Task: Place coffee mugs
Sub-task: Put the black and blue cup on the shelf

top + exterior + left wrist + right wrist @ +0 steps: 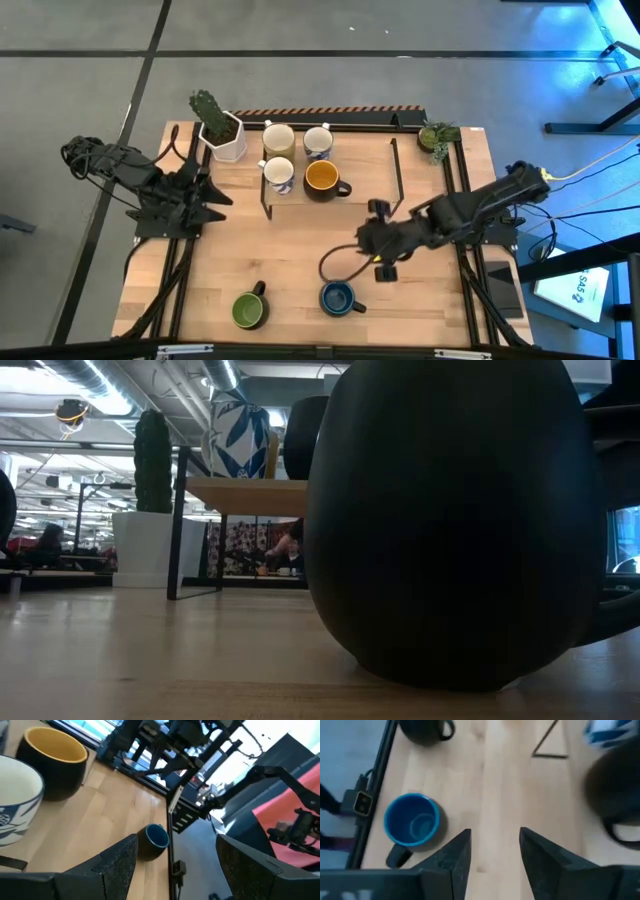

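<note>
Dark mug [450, 520] blocking low view

Four mugs [298, 158] cluster at the table's [300, 250] far edge, right of the cactus pot [222, 130]. Two mugs [293, 303] sit near the front edge. My right gripper [362, 240] hangs between the groups.

Both arms are black from base to tip, built of chunky jointed segments. The left arm [150, 190] carries a loose tangle of black cable at its outer end and ends in dark pointed fingers [117, 862], matte and wedge-shaped with flat inner faces. The right arm [470, 210] shows a small yellow mark near its shoulder and another by its wrist, and a black cable loops below it. Its fingers [452, 860] are the same dark, slightly textured wedges.
</note>
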`<action>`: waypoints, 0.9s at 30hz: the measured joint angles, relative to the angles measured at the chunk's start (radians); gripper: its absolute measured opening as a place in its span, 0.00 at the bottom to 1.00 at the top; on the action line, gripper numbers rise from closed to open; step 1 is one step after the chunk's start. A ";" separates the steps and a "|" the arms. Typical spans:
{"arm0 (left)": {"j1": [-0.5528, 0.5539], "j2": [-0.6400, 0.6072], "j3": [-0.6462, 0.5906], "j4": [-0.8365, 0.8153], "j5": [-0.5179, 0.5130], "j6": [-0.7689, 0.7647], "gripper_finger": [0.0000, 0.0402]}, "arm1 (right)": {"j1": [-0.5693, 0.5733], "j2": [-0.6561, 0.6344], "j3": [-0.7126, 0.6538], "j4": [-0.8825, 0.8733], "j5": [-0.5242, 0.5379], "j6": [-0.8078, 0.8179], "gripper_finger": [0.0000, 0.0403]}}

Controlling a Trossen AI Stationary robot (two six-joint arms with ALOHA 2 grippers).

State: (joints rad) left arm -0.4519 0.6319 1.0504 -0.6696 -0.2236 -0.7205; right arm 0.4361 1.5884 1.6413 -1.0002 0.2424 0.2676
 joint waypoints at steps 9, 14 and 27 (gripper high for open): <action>0.000 0.001 0.000 -0.003 0.028 0.055 0.65 | 0.082 0.085 0.000 0.025 -0.033 0.115 0.36; 0.000 0.001 0.000 -0.004 0.028 0.057 0.65 | 0.131 0.121 0.000 -0.030 0.021 0.278 0.36; 0.000 0.001 0.000 -0.004 0.028 0.043 0.65 | 0.170 0.262 -0.001 0.026 0.014 0.374 0.36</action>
State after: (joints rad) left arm -0.4519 0.6327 1.0504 -0.6735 -0.1959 -0.6777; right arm 0.6066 1.8502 1.6405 -0.9740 0.2565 0.6414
